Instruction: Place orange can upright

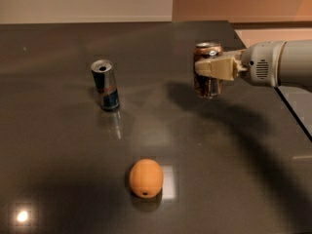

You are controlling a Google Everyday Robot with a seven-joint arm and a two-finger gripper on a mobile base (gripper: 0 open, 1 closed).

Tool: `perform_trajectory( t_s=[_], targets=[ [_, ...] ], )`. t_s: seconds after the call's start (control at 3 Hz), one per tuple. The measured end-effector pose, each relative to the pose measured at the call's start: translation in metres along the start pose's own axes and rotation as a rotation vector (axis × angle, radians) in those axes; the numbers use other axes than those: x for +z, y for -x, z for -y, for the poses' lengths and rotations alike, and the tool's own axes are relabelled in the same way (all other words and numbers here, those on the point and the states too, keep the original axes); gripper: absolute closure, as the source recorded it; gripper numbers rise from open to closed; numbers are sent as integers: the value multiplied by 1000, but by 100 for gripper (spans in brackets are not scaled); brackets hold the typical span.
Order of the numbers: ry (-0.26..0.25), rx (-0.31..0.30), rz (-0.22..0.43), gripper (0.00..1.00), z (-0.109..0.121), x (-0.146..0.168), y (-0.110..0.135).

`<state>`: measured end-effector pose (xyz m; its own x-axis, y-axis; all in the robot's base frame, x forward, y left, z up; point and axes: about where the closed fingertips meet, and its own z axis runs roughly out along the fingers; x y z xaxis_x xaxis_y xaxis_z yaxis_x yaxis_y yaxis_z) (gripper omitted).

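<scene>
Fingers (218, 68) of the gripper (204, 71) are clamped across the middle of the orange can (208, 87), one tan pad lying over its near side; in the camera view the arm (278, 62) reaches in level from the right edge, which suits a side grasp that leaves the can's axis vertical; the can hangs upright, silver top up, over the right rear part of the dark table (234, 169); whether its base touches the surface I cannot tell, though a shadow offset to its left suggests a small gap. The blue-and-silver can (106, 86) stands well apart to the left; the orange ball (146, 178) rests near the front, so neither crowds the drop spot; judged from this, lowering and letting go is what remains.
</scene>
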<state>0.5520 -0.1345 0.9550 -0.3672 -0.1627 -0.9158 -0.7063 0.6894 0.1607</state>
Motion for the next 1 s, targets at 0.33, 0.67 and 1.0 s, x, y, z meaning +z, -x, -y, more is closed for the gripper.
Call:
perform_trajectory(
  t_s=[0.33, 0.67, 1.0],
  targets=[
    [70, -72, 106, 100, -2, 0, -1],
    [113, -217, 159, 100, -3, 1, -10],
    [134, -296, 178, 100, 0, 5, -20]
  ],
)
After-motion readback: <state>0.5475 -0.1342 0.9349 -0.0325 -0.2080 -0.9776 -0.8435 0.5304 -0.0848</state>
